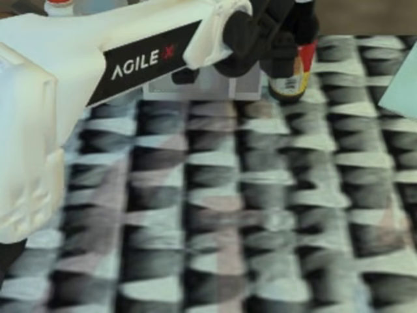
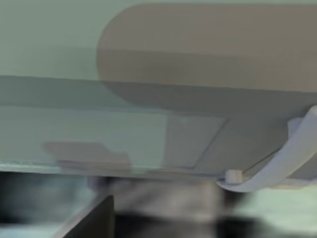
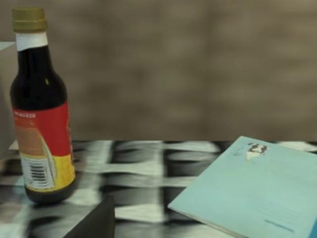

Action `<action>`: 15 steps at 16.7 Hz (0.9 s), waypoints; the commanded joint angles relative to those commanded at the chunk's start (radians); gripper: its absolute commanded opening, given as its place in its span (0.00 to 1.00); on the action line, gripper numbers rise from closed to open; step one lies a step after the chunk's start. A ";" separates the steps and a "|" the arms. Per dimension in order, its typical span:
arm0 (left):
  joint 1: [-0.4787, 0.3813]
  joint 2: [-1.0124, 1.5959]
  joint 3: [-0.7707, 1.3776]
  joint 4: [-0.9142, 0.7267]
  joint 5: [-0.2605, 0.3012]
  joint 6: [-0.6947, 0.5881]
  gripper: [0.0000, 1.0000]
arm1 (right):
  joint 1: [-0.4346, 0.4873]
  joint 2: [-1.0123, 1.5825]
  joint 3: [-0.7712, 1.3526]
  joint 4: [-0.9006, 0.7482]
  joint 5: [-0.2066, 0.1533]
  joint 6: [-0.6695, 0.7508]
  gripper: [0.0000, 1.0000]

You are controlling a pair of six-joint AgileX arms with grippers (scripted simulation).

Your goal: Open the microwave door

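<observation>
- The microwave (image 1: pixel 208 83) stands at the far edge of the table, middle of the top view, mostly hidden under the left arm; only a strip of its light grey front shows.
- Left arm reaches long from the table's left, up and across to the appliance. Left gripper (image 1: pixel 277 39) is at the microwave's right end, just beside a soy sauce bottle (image 1: pixel 291 78).
- Left wrist view is filled by the microwave door (image 2: pixel 148 134), very close, with a curved pale handle (image 2: pixel 282 163) at its edge. Whether a finger is hooked behind that handle, I cannot tell; only one dark finger is visible, at the bottom left of that view.
- Judgement: the step in hand is getting purchase on the door and swinging it out. Done well, the pull should follow the hinge's arc, not straight back, or the light box may slide on the patterned tablecloth (image 1: pixel 260 215).
- Risk: the bottle is near enough to be knocked by the wrist.
- Right arm appears parked at the table's right; a dark finger of its own gripper in view, camera facing bottle and a pale blue book (image 3: pixel 257 193).
</observation>
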 joint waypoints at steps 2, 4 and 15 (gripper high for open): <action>0.018 0.077 0.044 0.032 0.011 0.016 1.00 | 0.000 0.000 0.000 0.000 0.000 0.000 1.00; 0.038 0.149 0.085 0.065 0.024 0.034 1.00 | 0.000 0.000 0.000 0.000 0.000 0.000 1.00; 0.050 0.181 0.107 0.085 0.031 0.045 0.55 | 0.000 0.000 0.000 0.000 0.000 0.000 1.00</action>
